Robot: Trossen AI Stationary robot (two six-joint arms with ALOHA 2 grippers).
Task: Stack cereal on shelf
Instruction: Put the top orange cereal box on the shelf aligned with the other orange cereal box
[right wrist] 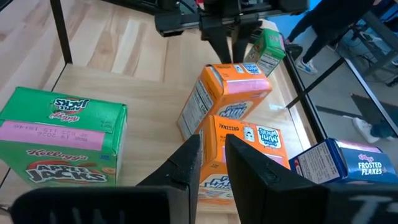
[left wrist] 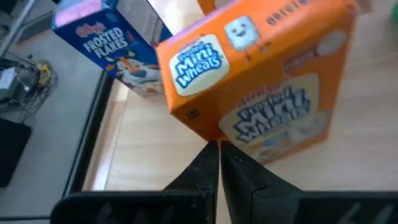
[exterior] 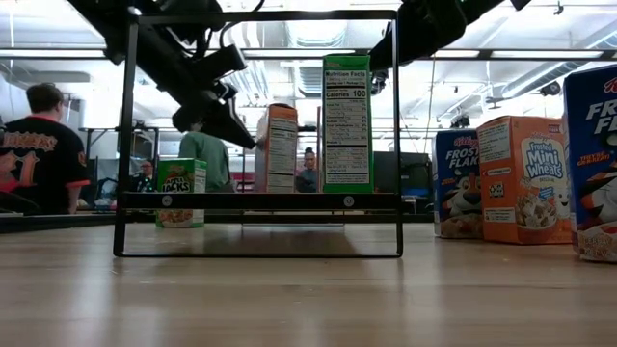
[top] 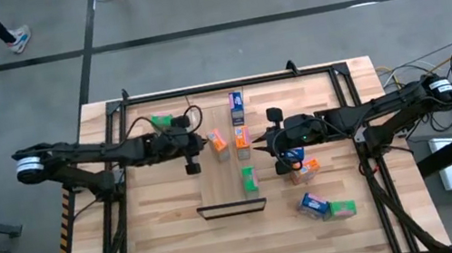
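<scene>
The right gripper (top: pixel 259 147), nearly closed, holds nothing beside an orange cereal box (top: pixel 241 138) on the shelf (top: pixel 218 187). The left gripper (top: pixel 194 141) is closed tight and empty, near another orange box (top: pixel 217 140). The boxes look light, stiff and easy to tip; grab the flat sides.

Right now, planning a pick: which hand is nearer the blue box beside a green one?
Right: right hand is behind the blue box; left hand is farther, across the shelf.

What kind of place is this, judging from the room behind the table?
Probably a robotics lab or workshop: a bare concrete floor, people at workstations behind the wooden table, and loose cables beside a metal-framed test rig.
</scene>
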